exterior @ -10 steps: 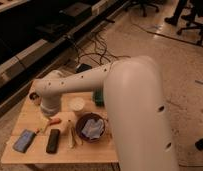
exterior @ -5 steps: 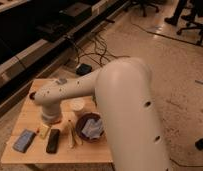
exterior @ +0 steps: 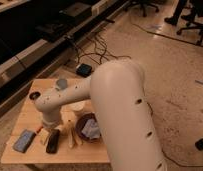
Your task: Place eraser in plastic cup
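Black eraser just beside the jaws

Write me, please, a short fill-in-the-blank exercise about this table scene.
1. The black eraser lies between the blue-grey block and the purple ____.
2. The gripper hangs over the ____, apart from the plastic cup.
3. The white cup stands nearer the bowl than the plastic ____ does.
Missing words: bowl; eraser; cup.
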Controlling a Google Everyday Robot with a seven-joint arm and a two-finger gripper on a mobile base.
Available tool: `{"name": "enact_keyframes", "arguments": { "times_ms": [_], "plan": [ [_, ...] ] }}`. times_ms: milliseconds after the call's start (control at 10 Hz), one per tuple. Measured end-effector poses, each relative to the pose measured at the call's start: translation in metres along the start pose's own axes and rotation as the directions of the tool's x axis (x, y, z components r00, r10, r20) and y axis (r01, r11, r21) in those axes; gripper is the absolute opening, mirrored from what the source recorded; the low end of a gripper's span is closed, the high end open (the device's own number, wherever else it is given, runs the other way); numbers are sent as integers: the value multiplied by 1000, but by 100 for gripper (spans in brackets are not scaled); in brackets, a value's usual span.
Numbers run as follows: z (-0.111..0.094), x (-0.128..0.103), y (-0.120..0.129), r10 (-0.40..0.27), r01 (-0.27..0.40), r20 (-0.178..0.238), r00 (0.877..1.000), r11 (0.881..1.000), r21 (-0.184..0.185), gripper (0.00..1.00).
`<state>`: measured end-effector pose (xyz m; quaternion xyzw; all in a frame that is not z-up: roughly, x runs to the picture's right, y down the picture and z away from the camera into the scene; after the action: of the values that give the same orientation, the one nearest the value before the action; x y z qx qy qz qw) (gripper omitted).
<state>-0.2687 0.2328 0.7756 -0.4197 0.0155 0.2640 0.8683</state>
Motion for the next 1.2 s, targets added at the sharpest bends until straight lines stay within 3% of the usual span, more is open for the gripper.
{"name": "enact_keyframes", "arguments": {
  "times_ms": [600,1200],
  "plan": [
    [17,11,6,72,-72,-24,997,997,9,80],
    [21,1,10,84,-83,-26,996,996,24,80]
  ]
}}
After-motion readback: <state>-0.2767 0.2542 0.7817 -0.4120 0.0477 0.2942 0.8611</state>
